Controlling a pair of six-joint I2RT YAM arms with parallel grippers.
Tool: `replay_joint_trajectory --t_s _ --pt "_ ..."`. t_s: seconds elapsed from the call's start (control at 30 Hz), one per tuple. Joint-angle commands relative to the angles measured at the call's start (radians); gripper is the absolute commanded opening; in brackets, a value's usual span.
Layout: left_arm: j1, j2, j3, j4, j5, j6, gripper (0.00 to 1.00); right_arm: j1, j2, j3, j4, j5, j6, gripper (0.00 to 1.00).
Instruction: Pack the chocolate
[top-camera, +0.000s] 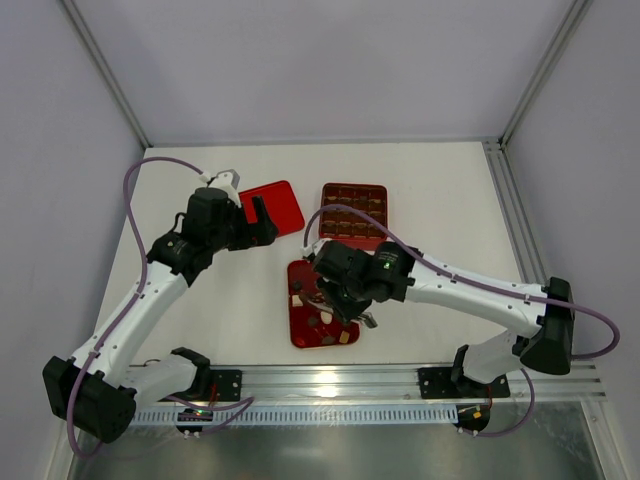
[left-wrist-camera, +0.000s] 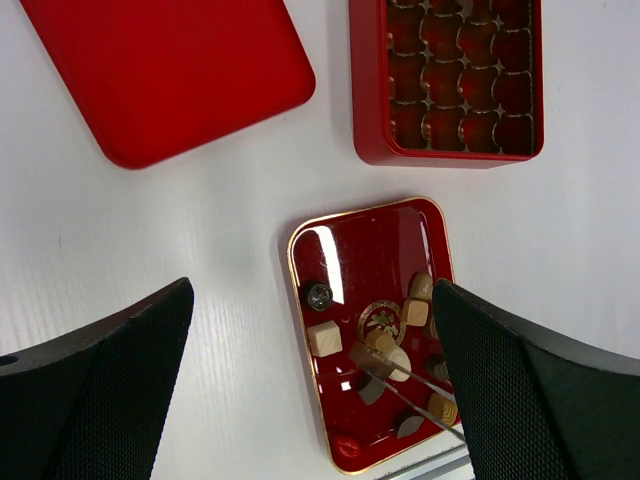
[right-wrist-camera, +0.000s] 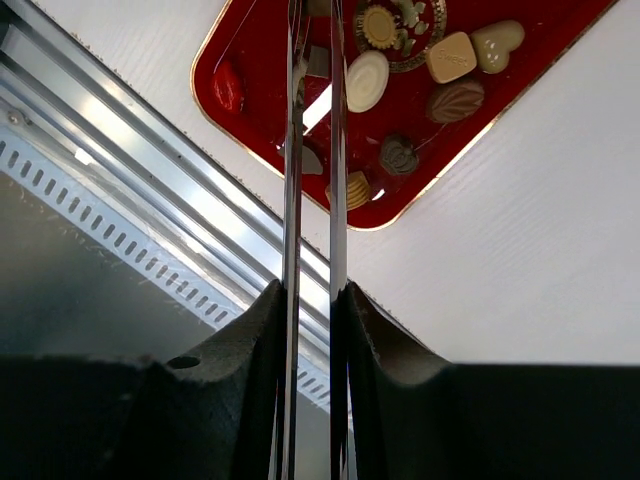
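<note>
The chocolate lies as several small pieces in a flat red tray (left-wrist-camera: 340, 250) with a gold rim: a cream cube (left-wrist-camera: 324, 339), tan pieces (left-wrist-camera: 415, 312) and dark ones (right-wrist-camera: 456, 100). My right gripper (right-wrist-camera: 312, 290) is shut on a pair of metal tweezers (right-wrist-camera: 292, 150). The tweezer tips (left-wrist-camera: 372, 362) close on a brown square piece in the middle of the tray. My left gripper (left-wrist-camera: 312, 290) hangs open and empty above the table beside the red lid. The red box (left-wrist-camera: 447, 80) with brown grid compartments stands beyond the tray, and its visible cells hold nothing.
A flat red lid (top-camera: 272, 208) lies at the back left, beside the left gripper (top-camera: 262, 222). A metal rail (top-camera: 400, 375) runs along the table's near edge, just below the tray (top-camera: 297, 335). The right arm (top-camera: 450, 285) reaches in from the right.
</note>
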Motion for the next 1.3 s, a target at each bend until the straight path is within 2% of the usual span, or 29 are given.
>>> replay_joint_trajectory --t_s 0.0,0.23,0.37,0.57,0.87,1.27 --pt "-0.001 -0.002 0.001 0.012 -0.010 0.009 1.00 -0.039 -0.060 0.046 -0.022 0.034 0.005 0.23" --pt "-0.003 -0.006 0.003 0.012 -0.011 0.009 1.00 -0.240 -0.080 0.090 0.038 0.027 -0.067 0.23" --pt "-0.001 -0.009 0.003 0.012 -0.014 0.011 1.00 -0.392 -0.028 0.167 0.098 0.037 -0.086 0.23" --pt "-0.001 -0.011 0.003 0.012 -0.011 0.009 1.00 -0.508 0.112 0.292 0.150 0.041 -0.076 0.23" --pt "-0.001 -0.016 0.003 0.010 -0.039 0.014 1.00 -0.553 0.264 0.405 0.173 0.018 -0.078 0.22" --pt "-0.001 -0.016 0.003 0.010 -0.034 0.012 1.00 -0.559 0.324 0.351 0.219 -0.008 -0.073 0.23"
